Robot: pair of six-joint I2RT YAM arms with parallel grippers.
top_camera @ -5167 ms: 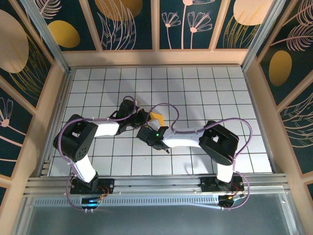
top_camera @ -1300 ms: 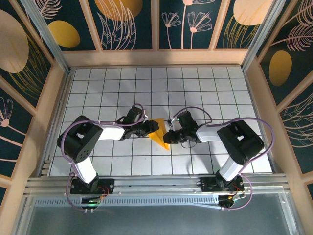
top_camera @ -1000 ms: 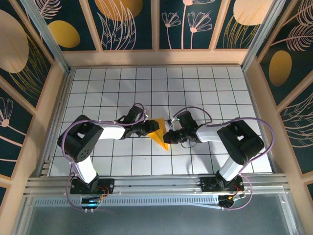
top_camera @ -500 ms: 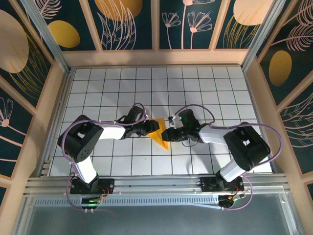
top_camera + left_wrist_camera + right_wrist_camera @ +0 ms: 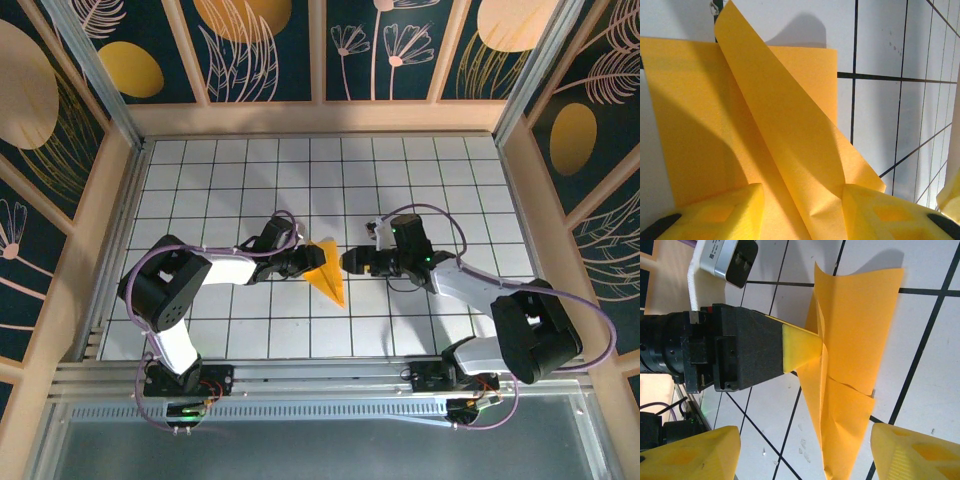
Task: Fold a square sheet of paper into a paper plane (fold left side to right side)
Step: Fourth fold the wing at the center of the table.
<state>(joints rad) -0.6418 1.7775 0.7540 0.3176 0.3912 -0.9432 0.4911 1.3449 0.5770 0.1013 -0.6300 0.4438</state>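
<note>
paper plane (image 5: pixel 328 272) | left hand (image 5: pixel 303 262) part open at its left edge | right hand (image 5: pixel 349 262) open, just right, apart

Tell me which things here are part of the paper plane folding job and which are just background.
Part of the job:
- folded orange paper
- left gripper, part open at the paper
- right gripper, open beside it

Background:
- tiled table
- flower wall panels
</note>
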